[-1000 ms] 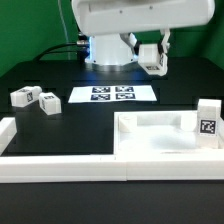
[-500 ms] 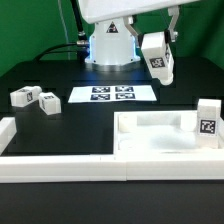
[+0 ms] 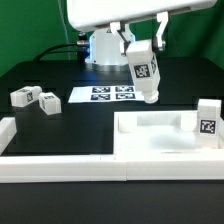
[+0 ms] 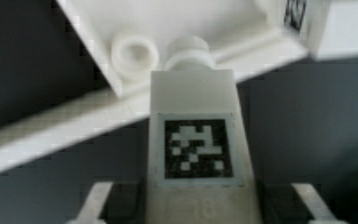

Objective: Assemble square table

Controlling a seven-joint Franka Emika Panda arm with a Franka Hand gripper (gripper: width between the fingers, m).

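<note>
Exterior view first: the gripper (image 3: 142, 42) hangs under the arm (image 3: 120, 12), clamped on the top end of the held leg (image 3: 144, 72), a finger on each side. That leg is up in the air and tilted a little, its tag (image 3: 142, 70) facing the camera and its lower end above the dark table (image 3: 60, 130), just to the exterior view's right of the marker board (image 3: 112, 94). The panel (image 3: 160, 140) lies in front of it, towards the exterior view's right, and the standing leg (image 3: 207, 122) is upright at the panel's far right side. Over on the exterior view's left, a loose leg (image 3: 22, 97) lies on the table with a second loose leg (image 3: 47, 102) just beside it. The low wall (image 3: 60, 165) runs along the front. Now the wrist view: the held leg (image 4: 202, 120) fills the middle, tag (image 4: 202, 150) plain to see, with the gripper (image 4: 202, 205) tight on it and a finger (image 4: 105, 205) showing at each side. The leg's narrow tip is near a round socket (image 4: 137, 50) on the panel (image 4: 167, 15) but apart from it, and the standing leg (image 4: 332, 25) shows at the picture's corner
</note>
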